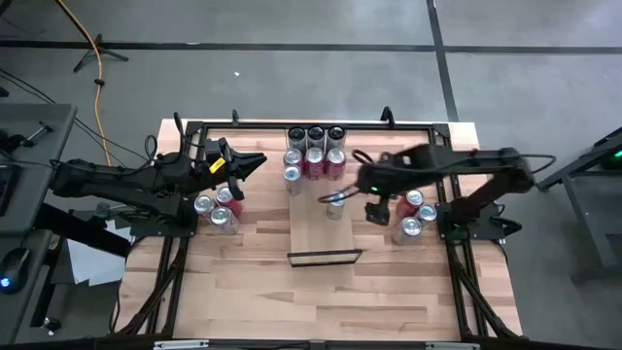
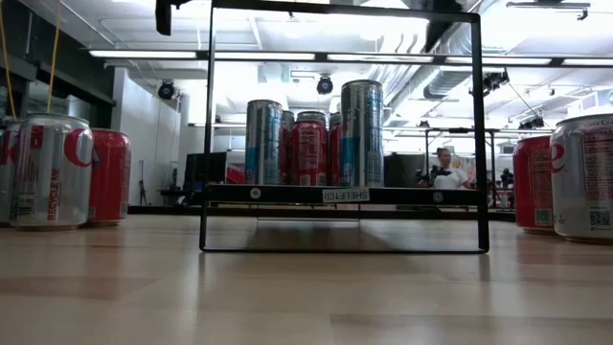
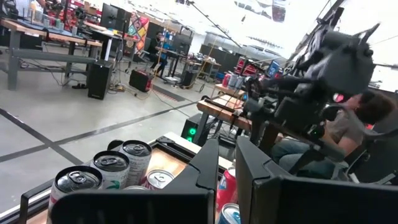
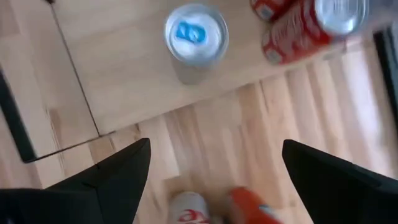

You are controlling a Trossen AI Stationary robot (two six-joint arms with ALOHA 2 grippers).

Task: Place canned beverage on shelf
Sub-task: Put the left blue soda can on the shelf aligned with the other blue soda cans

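The shelf [image 1: 313, 233] is a pale board raised above the tabletop, its black lip [image 1: 326, 258] at the near end. Several cans [image 1: 314, 156] stand at its far end. One silver can with a blue tab [image 4: 194, 37] stands upright alone on the board [image 1: 336, 207]; in the low view it shows as the tall can [image 2: 361, 132]. My right gripper [image 4: 216, 144] hovers open, pointing steeply down, above the tabletop just right of that can [image 1: 362, 199], touching nothing. My left gripper [image 1: 255, 160] is shut and empty, held level above the table left of the far cans [image 3: 227, 165].
Loose cans stand on the tabletop left of the shelf [image 1: 219, 206] and right of it [image 1: 413, 216], the latter right under my right arm [image 4: 189, 211]. A thin black frame [image 2: 345, 129] borders the shelf. Bare wood lies toward the table's near edge.
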